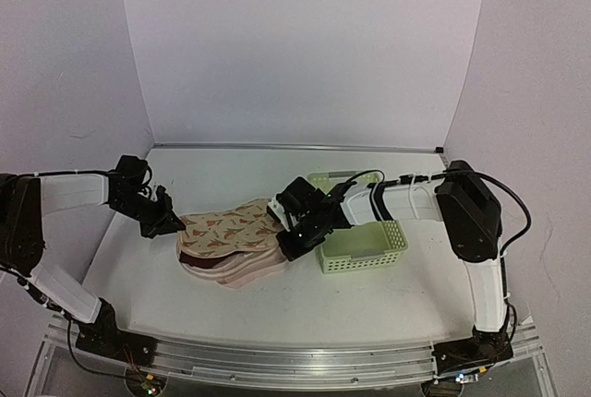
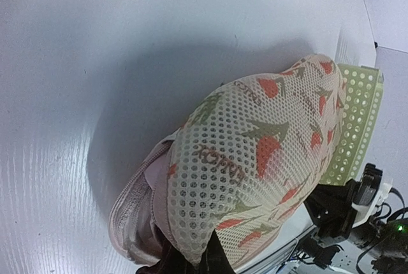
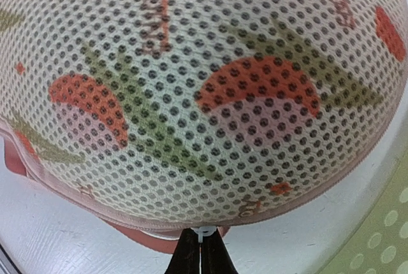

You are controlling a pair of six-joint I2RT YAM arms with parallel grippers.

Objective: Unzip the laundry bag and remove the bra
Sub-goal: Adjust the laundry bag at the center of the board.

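**A:** The right gripper is pinched almost shut on the small white zip pull at the rim of the bag.

**B:** And the left gripper?

**A:** Clamped on the bag's opposite end. Its fingers barely show in its own view, with the fabric tip between them.

**B:** Where does the bag lie?

**A:** On the table, between the two grippers, its right end just beside the basket.

**B:** How will it handle?

**A:** Light and soft, I'd judge: open mesh over a dome that should spring back rather than crumple. The pull is tiny and smooth, so it could slip free. Draw it along the rim, not away from it. The left hold is the anchor, or the whole bag would likely slide. Pink fabric shows under the printed dome, and I can't tell whether it is lining or bra.
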